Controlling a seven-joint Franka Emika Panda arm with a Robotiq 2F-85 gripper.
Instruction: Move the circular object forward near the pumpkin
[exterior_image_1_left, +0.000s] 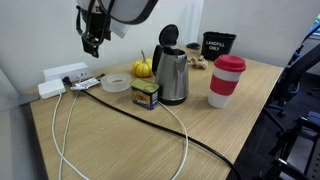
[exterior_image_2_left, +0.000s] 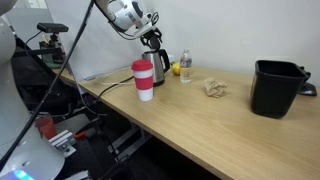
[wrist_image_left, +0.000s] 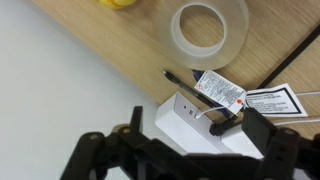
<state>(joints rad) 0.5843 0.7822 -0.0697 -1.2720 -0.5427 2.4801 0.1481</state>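
at the left we see the claw (exterior_image_1_left: 91, 46) hanging high over the power strip (exterior_image_1_left: 60, 80), released and empty. to its right the tape (exterior_image_1_left: 117, 83) lies flat on the table (exterior_image_1_left: 130, 145), near the pumpkin (exterior_image_1_left: 143, 68) but not touching it, then the kettle (exterior_image_1_left: 172, 75).

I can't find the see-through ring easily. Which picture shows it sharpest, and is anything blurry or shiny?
Wrist view: the tape ring is sharp and evenly lit, but the gripper, close to the lens, is dark and soft. In an exterior view the ring is small, pale and easy to miss, and the steel kettle carries bright glints.
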